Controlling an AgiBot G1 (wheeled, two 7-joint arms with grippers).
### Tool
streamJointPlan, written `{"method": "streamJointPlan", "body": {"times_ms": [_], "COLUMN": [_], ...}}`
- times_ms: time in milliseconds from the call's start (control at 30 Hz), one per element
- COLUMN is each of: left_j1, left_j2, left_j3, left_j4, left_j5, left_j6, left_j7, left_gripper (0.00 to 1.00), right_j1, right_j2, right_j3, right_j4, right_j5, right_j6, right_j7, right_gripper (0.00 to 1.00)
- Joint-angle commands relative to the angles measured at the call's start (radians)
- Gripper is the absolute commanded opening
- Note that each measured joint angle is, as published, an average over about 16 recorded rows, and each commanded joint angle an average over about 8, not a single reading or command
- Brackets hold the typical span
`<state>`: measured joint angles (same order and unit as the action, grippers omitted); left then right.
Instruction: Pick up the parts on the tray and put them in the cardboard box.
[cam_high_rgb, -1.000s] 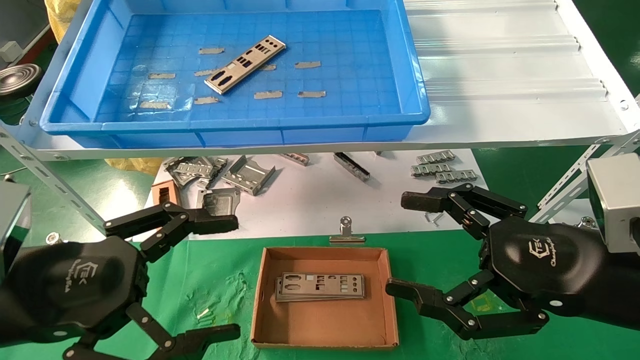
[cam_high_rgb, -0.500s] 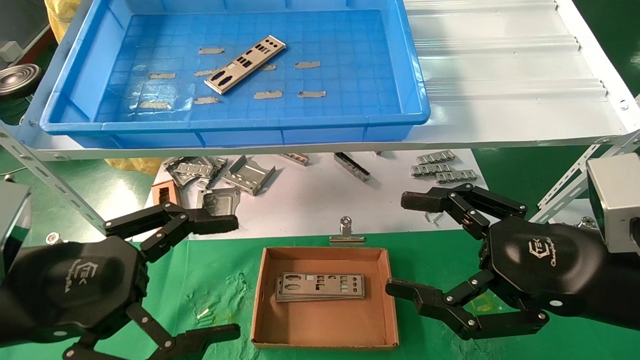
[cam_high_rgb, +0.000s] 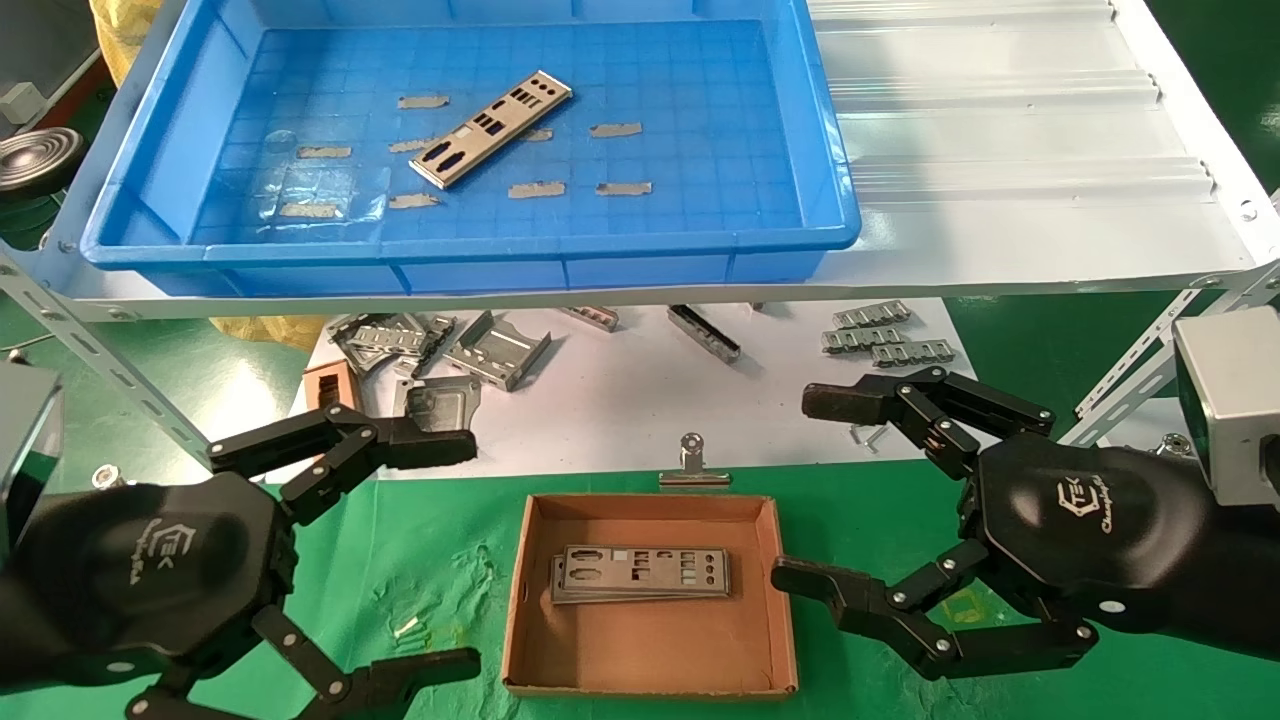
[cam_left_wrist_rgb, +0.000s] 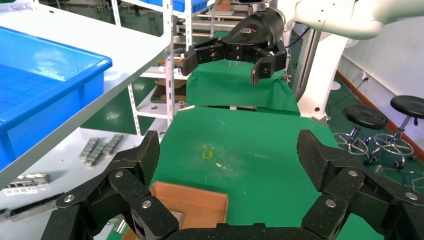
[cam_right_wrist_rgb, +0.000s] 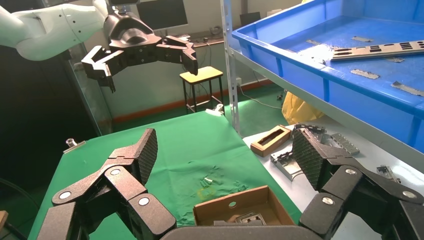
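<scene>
One silver-grey plate (cam_high_rgb: 490, 128) lies slanted on the floor of the blue tray (cam_high_rgb: 470, 250) on the upper shelf; it also shows in the right wrist view (cam_right_wrist_rgb: 380, 49). A stack of plates (cam_high_rgb: 640, 574) lies in the cardboard box (cam_high_rgb: 530, 620) on the green mat, between the two grippers. My left gripper (cam_high_rgb: 455, 555) is open and empty to the left of the box. My right gripper (cam_high_rgb: 805, 490) is open and empty to the right of the box. The box also shows in the left wrist view (cam_left_wrist_rgb: 192, 200) and the right wrist view (cam_right_wrist_rgb: 235, 204).
Bent metal brackets (cam_high_rgb: 440, 345) and a small brown frame block (cam_high_rgb: 328, 385) lie on the white sheet under the shelf. A binder clip (cam_high_rgb: 692, 465) sits just behind the box. Tan tape strips (cam_high_rgb: 535, 189) dot the tray floor. Slanted shelf struts (cam_high_rgb: 100, 370) stand at both sides.
</scene>
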<state>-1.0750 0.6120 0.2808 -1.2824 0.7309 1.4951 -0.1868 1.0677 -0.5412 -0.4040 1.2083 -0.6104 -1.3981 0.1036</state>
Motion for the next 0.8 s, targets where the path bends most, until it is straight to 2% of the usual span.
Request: {"method": "streamJointPlan", "body": {"times_ms": [33,800], "left_j1": [0.0,0.0], "left_j2": [0.0,0.0], "left_j3": [0.0,0.0], "left_j4": [0.0,0.0], "left_j5": [0.0,0.0], "left_j6": [0.0,0.0], "left_j7": [0.0,0.0], "left_gripper": [1.0,1.0], "right_j1": [0.0,0.0], "right_j2": [0.0,0.0], "right_j3": [0.0,0.0], "right_j4": [0.0,0.0], "right_j5": [0.0,0.0], "right_j6": [0.0,0.0], "right_j7": [0.0,0.0], "right_gripper": [1.0,1.0]}}
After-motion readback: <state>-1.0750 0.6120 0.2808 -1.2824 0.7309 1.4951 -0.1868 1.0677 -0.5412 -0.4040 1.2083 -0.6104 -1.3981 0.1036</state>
